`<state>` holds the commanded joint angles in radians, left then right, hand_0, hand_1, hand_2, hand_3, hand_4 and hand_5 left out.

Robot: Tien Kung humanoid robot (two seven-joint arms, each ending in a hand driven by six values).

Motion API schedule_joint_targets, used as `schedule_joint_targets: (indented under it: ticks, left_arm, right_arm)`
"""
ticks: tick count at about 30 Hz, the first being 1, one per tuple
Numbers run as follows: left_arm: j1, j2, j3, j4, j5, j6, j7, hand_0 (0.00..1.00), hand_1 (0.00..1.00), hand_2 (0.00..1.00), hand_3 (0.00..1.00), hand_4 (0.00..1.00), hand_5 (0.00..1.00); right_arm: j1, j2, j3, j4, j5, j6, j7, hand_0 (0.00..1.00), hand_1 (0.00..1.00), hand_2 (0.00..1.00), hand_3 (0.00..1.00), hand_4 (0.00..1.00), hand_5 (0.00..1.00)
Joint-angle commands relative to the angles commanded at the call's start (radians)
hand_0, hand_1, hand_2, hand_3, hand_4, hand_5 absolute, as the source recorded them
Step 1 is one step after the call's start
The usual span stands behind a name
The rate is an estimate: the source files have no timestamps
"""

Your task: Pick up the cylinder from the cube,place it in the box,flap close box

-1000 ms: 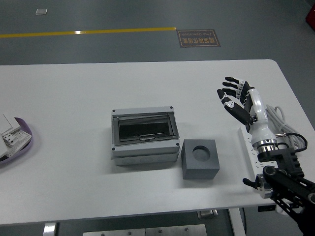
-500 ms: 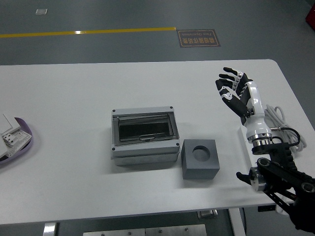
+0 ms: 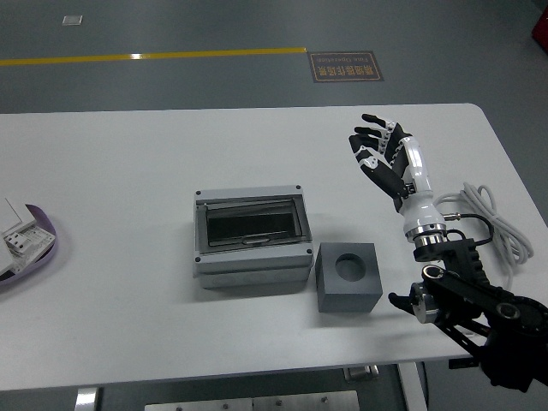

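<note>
White table (image 3: 128, 171) — yellow line (image 3: 154, 56) on grey floor beyond, right hand (image 3: 381, 154) spread

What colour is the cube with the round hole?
Dark grey cube, shown best in the head view.

You see the right hand (image 3: 383, 154) spread above the table (image 3: 120, 188), right of the box (image 3: 251, 238) and cube (image 3: 348, 276).
</note>
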<state>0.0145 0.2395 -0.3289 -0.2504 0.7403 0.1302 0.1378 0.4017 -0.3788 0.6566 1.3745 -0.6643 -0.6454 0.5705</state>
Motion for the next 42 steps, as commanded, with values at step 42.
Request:
schedule_joint_targets:
  ticks: [42]
  left_arm:
    - [0.033, -0.016, 0.079, -0.014, -0.116, 0.003, 0.011, 0.521, 0.56, 0.562, 0.602, 0.669, 0.209]
  right_arm:
    - [-0.134, -0.116, -0.088, 0.116, -0.033, 0.12, -0.08, 0.721, 0.631, 0.624, 0.615, 0.698, 0.116]
